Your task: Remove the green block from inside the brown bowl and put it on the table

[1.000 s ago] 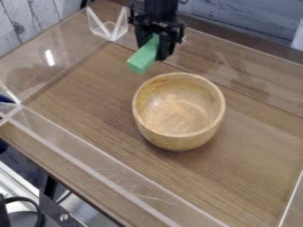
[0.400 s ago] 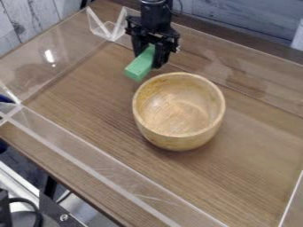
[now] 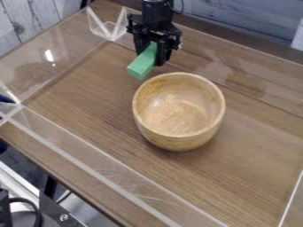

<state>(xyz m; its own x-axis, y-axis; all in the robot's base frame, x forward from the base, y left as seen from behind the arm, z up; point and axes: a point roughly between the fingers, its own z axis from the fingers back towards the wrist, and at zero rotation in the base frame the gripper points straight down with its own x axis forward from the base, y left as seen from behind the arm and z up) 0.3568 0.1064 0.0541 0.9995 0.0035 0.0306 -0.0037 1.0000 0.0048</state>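
In the camera view, the fingers (image 3: 149,50) were clenched on the green block (image 3: 142,64), which slanted down from them, beyond the rim of the brown bowl (image 3: 179,111). The bowl stood just below the fingers in view, on the wood-grain table (image 3: 83,106) with its plank lines. Clear acrylic walls (image 3: 59,142) edged the tabletop; dark cables (image 3: 27,206) lay outside, far from the fingers, at lower left. No writing could be read.
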